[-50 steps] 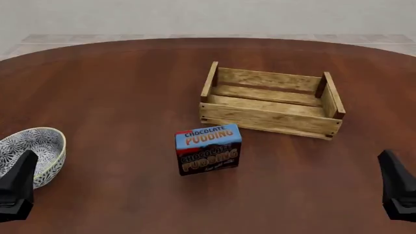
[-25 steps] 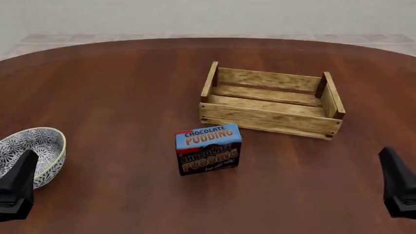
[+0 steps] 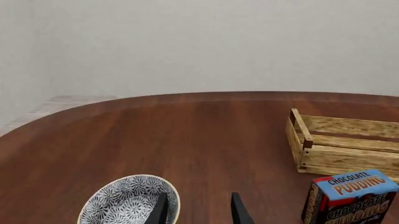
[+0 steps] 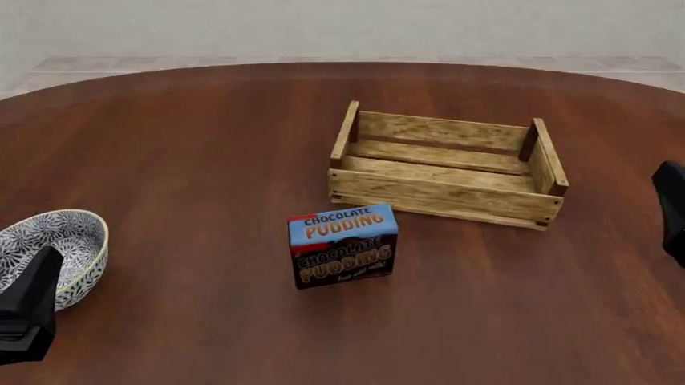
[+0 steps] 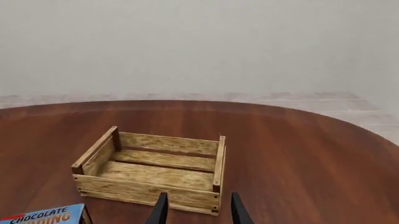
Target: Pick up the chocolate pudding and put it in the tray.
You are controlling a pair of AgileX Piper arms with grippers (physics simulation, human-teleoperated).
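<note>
Right arm repositioned; no other change.

In the front view, the right gripper [image 4: 672, 210] has moved from the lower right corner up along the right edge, and now sits level with the tray [image 4: 445, 173], farther forward over the table [image 4: 192, 160]. Only a dark sliver of it shows at the frame edge.

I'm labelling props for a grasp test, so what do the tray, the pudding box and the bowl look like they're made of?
Tray: unfinished light wooden slats, visible grain, darker corner posts.
Chocolate pudding: likely printed cardboard, given flat faces, sharp edges and printed lettering.
Bowl: probably glazed ceramic, going by the blue-and-white pattern and pale rim.
</note>
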